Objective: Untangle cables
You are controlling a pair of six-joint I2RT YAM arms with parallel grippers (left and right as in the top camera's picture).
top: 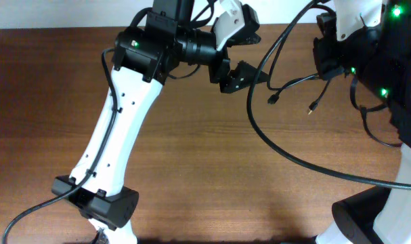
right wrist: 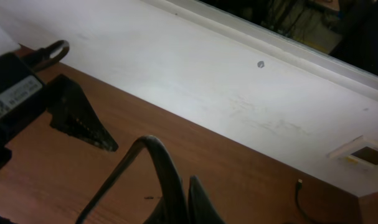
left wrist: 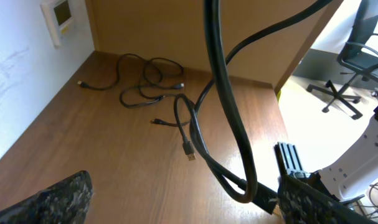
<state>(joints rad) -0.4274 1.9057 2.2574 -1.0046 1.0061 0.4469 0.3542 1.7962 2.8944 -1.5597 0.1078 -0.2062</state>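
Observation:
Thin black cables (left wrist: 145, 87) lie in loose loops on the table's far side, with a silver-tipped plug (left wrist: 189, 149) nearer. Two plug ends (top: 271, 100) show in the overhead view. A long black cable (top: 252, 118) hangs in the air, sweeping across the table. In the left wrist view its loop (left wrist: 241, 180) hangs close in front of the left gripper's right finger. My left gripper (left wrist: 176, 205) is wide open with nothing between the fingers; overhead it is at the top centre (top: 235, 74). My right gripper (right wrist: 185, 199) looks shut on a black cable (right wrist: 145, 142) that arches up from its fingers.
A white wall with a switch plate (left wrist: 63, 15) borders the table's far edge. The table's near edge drops to a floor with an office chair (left wrist: 357, 68). The left arm (top: 117, 129) crosses the table's left half. The right arm's base (top: 368, 213) stands at the bottom right.

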